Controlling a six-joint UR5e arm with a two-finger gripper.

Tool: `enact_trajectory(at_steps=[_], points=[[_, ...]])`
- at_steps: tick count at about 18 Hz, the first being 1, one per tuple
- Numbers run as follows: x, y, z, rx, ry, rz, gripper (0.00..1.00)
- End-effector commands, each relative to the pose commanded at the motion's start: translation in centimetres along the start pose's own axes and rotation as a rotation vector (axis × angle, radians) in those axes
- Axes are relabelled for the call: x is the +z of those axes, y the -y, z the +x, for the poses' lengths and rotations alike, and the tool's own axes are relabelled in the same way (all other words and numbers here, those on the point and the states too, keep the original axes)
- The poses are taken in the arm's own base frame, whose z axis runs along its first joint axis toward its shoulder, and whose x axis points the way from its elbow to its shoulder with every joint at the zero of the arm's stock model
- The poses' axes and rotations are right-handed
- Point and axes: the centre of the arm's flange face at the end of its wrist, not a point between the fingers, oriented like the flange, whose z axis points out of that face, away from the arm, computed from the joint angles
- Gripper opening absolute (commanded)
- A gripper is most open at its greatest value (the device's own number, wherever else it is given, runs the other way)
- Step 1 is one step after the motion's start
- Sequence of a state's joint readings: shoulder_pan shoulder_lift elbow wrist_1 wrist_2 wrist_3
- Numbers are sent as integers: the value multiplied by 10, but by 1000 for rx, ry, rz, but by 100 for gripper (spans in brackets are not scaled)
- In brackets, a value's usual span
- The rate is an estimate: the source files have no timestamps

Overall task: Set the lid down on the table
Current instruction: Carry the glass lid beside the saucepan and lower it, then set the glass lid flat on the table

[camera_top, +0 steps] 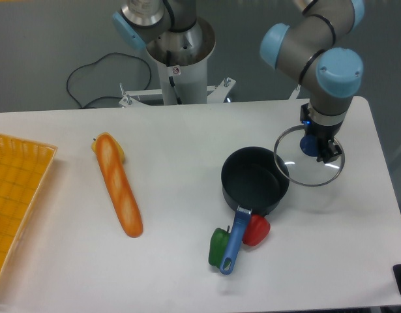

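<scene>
The lid (298,166), a clear glass disc with a thin metal rim, hangs just right of the black pot (253,180), its left edge still overlapping the pot's rim. My gripper (315,145) points straight down and is shut on the lid's blue centre knob. The lid looks held a little above the white table (187,261); whether its underside touches the surface I cannot tell. The pot stands open, its blue handle pointing toward the front edge.
A red pepper (257,229) and a green pepper (218,246) lie on either side of the pot's handle. A long baguette (118,184) lies at centre left, with a yellow-orange gridded tray (14,195) at the far left. The table's right edge is close to the lid.
</scene>
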State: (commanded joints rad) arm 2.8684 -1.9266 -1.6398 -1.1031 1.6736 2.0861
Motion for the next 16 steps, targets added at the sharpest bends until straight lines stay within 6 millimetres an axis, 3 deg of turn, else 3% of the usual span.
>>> enact_trajectory(at_steps=[6,16], points=[[24,-19,-1,36,-7,6,67],[69,-19,-16,39,-13,19,67]])
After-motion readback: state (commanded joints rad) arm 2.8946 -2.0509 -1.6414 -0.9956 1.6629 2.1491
